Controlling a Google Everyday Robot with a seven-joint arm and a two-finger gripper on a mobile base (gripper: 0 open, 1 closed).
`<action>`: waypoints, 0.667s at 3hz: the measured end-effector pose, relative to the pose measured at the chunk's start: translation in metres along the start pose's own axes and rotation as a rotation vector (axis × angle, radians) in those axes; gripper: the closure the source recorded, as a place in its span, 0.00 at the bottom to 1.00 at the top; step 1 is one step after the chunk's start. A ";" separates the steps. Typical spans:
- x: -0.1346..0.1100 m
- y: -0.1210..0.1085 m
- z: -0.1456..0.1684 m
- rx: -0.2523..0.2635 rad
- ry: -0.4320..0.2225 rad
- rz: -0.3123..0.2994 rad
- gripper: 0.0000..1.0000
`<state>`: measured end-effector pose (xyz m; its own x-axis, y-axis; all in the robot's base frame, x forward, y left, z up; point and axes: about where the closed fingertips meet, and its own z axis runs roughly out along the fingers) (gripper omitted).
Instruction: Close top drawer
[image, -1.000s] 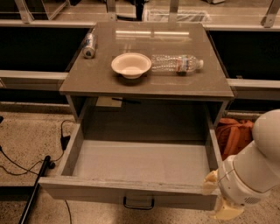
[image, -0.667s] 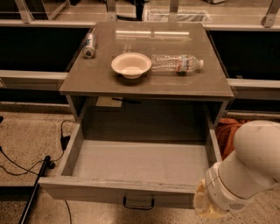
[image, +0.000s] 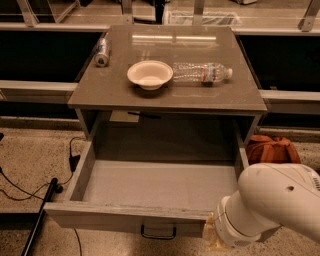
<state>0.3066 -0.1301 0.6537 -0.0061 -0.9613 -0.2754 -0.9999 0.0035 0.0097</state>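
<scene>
I am reaching in from the lower right of the frame, my bulky white arm (image: 272, 207) filling that corner. My gripper (image: 211, 234) is sitting at the bottom of the frame, just right of centre, at the right-hand end of the drawer's front panel. Only a pale yellowish sliver of it is showing past my own white wrist. It is shut, but I cannot tell whether it is holding anything, or whether it is touching the panel.

The wide grey wood-grain top drawer (image: 125, 219) is standing pulled well out from the desk, filling the lower middle of the frame. Its tall front panel is running along the bottom, and its pale grey inner walls and floor are showing. A small dark metal bail handle (image: 158, 232) is hanging at the centre of the front panel, near the bottom edge.

The grey-brown desk (image: 215, 97) is taking up the upper middle. A shallow cream-coloured round bowl (image: 150, 74) is sitting on it near the centre. A clear plastic water bottle (image: 202, 73) is lying on its side just to the right of the bowl, cap pointing right. A silver drink can (image: 102, 51) is lying near the desk's left edge.

An orange-brown cloth bag (image: 272, 148) is resting on the speckled floor at the right, and thin black cables (image: 20, 186) are trailing across the floor at the left.
</scene>
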 end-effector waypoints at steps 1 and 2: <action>-0.002 -0.014 0.013 0.040 0.004 0.017 1.00; -0.007 -0.032 0.018 0.081 0.005 0.028 1.00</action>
<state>0.3380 -0.1184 0.6382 -0.0342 -0.9620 -0.2709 -0.9968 0.0523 -0.0601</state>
